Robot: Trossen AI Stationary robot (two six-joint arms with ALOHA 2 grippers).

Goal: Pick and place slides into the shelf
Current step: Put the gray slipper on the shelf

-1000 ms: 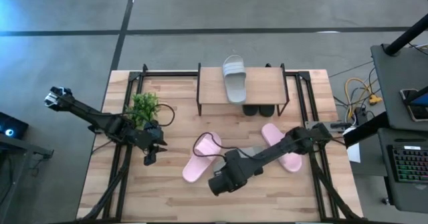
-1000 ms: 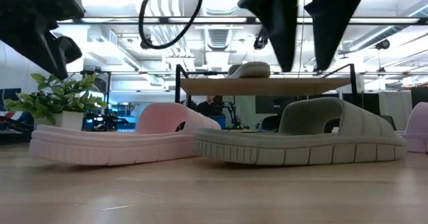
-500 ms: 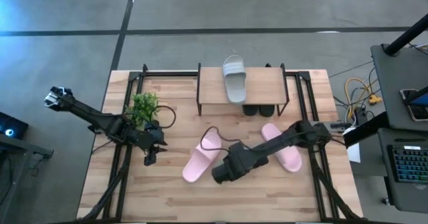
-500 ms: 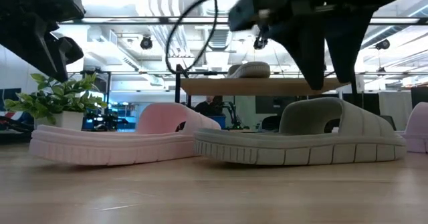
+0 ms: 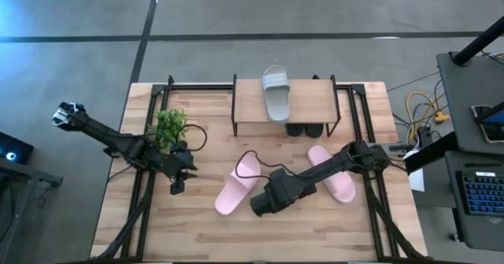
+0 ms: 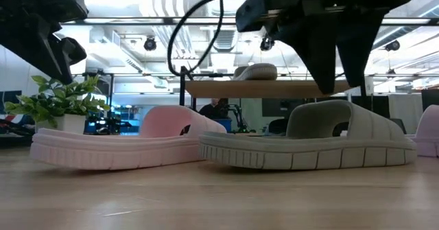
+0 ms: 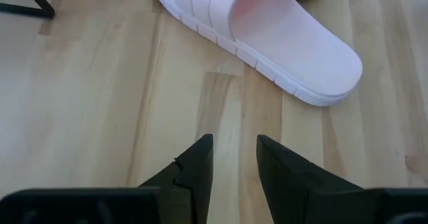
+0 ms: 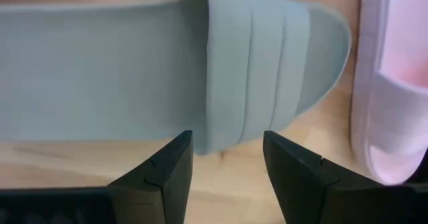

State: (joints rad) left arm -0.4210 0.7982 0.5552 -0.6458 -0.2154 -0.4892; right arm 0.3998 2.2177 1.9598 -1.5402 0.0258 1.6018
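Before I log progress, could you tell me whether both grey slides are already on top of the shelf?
No: in the high view only one grey slide lies on the shelf; the other sits on the table.

Two dark, jointed arms trail looping black cables; each gripper has two black, wedge-shaped fingers.

Even, bright light from above; the table shows only soft, faint shadows. In the low view, ceiling lights glare white behind the arms, leaving them as dark silhouettes, and the near table edge is blurred. The right wrist view is soft on the grey slide
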